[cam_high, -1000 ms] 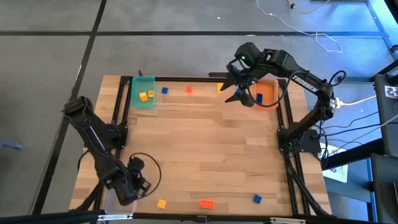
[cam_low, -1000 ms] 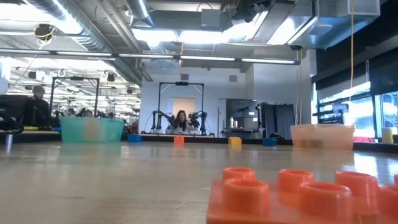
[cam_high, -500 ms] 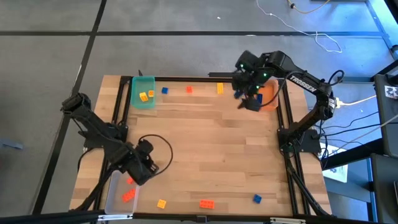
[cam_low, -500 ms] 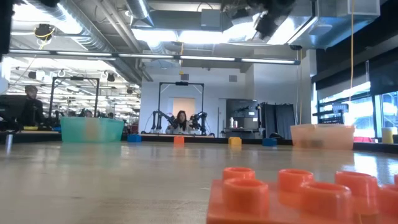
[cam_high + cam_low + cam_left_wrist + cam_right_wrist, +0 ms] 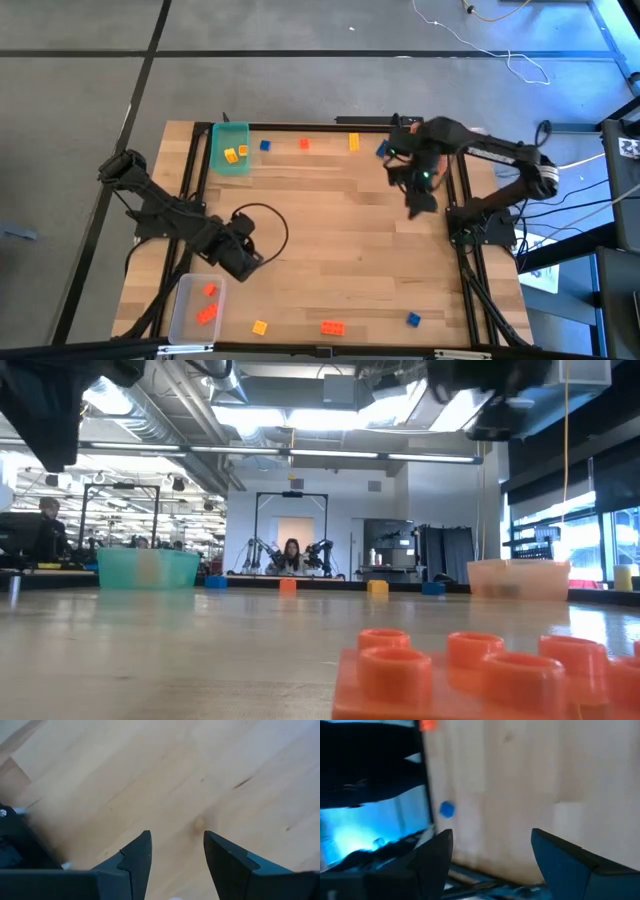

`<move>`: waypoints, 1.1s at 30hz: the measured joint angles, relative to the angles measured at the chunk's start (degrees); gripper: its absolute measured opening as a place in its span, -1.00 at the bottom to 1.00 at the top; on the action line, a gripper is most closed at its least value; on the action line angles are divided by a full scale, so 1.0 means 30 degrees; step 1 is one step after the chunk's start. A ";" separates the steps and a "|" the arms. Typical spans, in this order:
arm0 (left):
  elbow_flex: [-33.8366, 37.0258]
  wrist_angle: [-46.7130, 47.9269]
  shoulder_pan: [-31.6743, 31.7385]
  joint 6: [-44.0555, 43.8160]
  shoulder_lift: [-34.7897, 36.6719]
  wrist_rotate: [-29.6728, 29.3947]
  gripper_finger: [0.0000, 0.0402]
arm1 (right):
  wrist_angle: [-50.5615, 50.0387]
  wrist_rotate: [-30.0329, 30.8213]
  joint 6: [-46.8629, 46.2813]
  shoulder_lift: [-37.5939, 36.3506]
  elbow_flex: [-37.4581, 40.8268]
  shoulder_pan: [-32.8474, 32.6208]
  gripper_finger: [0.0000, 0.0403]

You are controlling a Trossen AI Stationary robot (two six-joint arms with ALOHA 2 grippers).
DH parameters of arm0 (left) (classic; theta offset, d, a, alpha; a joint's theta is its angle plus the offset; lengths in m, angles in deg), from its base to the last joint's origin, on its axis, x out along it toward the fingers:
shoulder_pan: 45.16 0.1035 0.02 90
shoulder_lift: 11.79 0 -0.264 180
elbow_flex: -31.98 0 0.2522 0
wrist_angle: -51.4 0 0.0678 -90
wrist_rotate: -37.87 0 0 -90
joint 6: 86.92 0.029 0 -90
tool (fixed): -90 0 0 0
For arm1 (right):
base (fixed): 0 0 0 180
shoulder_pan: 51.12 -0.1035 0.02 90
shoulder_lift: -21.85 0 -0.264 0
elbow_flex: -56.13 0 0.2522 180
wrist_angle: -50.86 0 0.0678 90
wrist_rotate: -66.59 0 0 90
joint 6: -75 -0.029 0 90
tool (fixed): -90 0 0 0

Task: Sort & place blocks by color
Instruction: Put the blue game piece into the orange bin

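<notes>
Small blocks lie scattered on the wooden table. Along the far edge are a blue block (image 5: 265,145), an orange-red block (image 5: 304,144), a yellow block (image 5: 354,142) and another blue block (image 5: 382,150). By the near edge lie a yellow block (image 5: 260,327), an orange-red block (image 5: 332,327) and a blue block (image 5: 413,319). My left gripper (image 5: 243,260) (image 5: 176,840) hovers open over bare wood at the near left, holding nothing. My right gripper (image 5: 418,203) (image 5: 492,837) hangs open and holding nothing over the table's right side.
A green bin (image 5: 231,148) at the far left holds yellow blocks. A clear bin (image 5: 197,305) in the near left corner holds orange-red blocks. The orange bin (image 5: 517,578) stands at the far right, under my right arm in the high view. Bare wood fills the table's middle.
My left gripper has swung from over the clear bin in the near left corner toward the table's middle, turning as it went; the bin with its orange-red blocks now shows. My right gripper has left the orange bin, coming down and toward the near edge while rolling.
</notes>
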 joint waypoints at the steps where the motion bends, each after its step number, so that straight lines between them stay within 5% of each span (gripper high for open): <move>1: -0.0002 -0.0012 0.0058 0.0000 0.0000 -0.0105 -0.16 | -0.0035 -0.0379 -0.0101 -0.0554 0.0628 -0.0232 0.34; 11: 0.0000 -0.0039 0.0389 0.0129 0.0000 -0.0499 -0.16 | 0.0398 -0.0482 -0.6736 -0.6851 0.6039 -0.3873 0.34; 19: 0.0006 -0.0019 0.0381 0.1957 0.0000 -0.0642 -0.16 | 0.4814 0.0734 -1.4782 -1.0431 1.0249 -0.8521 0.34; 28: 0.0006 -0.0019 0.0381 0.2541 -0.0007 -0.0995 -0.16 | 1.2821 0.0905 -1.8674 -1.0437 1.2474 -1.4889 0.34; 33: 0.0006 -0.0063 0.0381 0.2954 -0.0007 -0.1252 -0.16 | 1.5546 0.3626 -1.9393 -0.9102 1.2474 -1.8013 0.34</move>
